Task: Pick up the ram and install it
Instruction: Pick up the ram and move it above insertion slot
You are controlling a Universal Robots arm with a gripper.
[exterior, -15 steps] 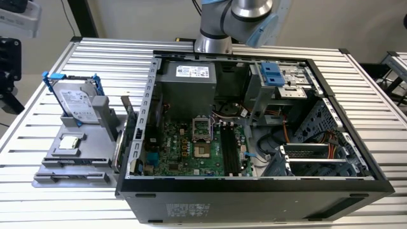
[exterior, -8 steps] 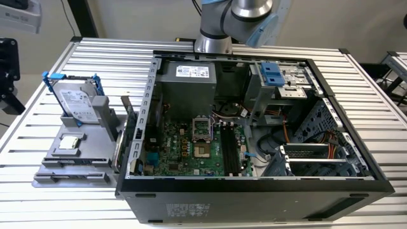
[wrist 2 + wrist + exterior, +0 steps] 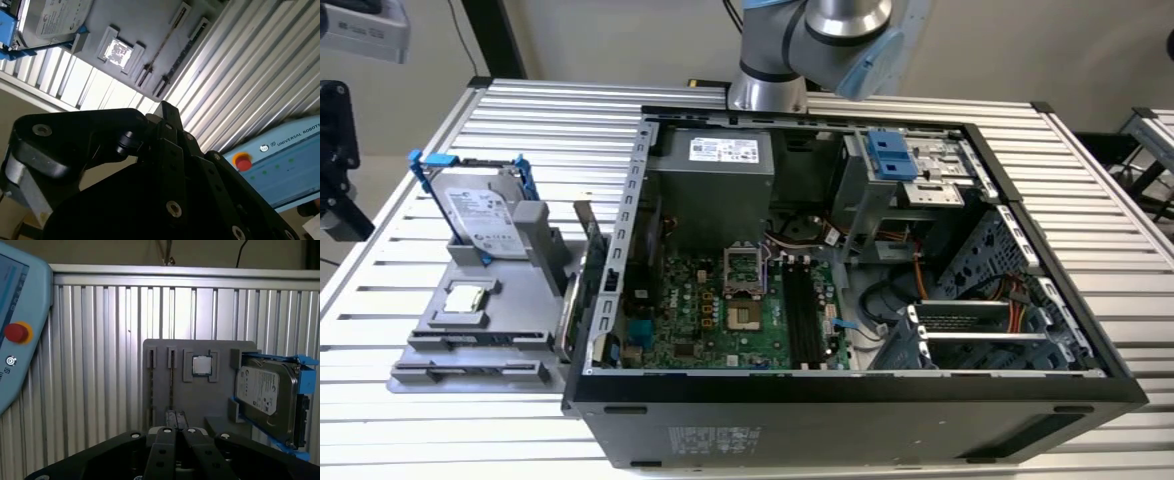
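Gripper [image 3: 175, 416] closed, hi above ram [image 3: 171, 385] in tray [image 3: 200, 397].

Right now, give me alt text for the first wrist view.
The gripper, fingers shut, points at a grey tray holding a memory stick on edge, a processor chip and a hard drive in a blue bracket.

The end effector [image 3: 175, 415] covers one end of the ram [image 3: 171, 384]; the arm [image 3: 807, 45] is cropped.

Silver-grey cylindrical metal robot arm [image 3: 781, 50] with a light-blue plastic joint cap [image 3: 874, 55], top centre of the exterior view. Black angular linked-bar gripper [image 3: 175, 416] [image 3: 167, 107], silver round-head screws at its pivots, in both wrist views.
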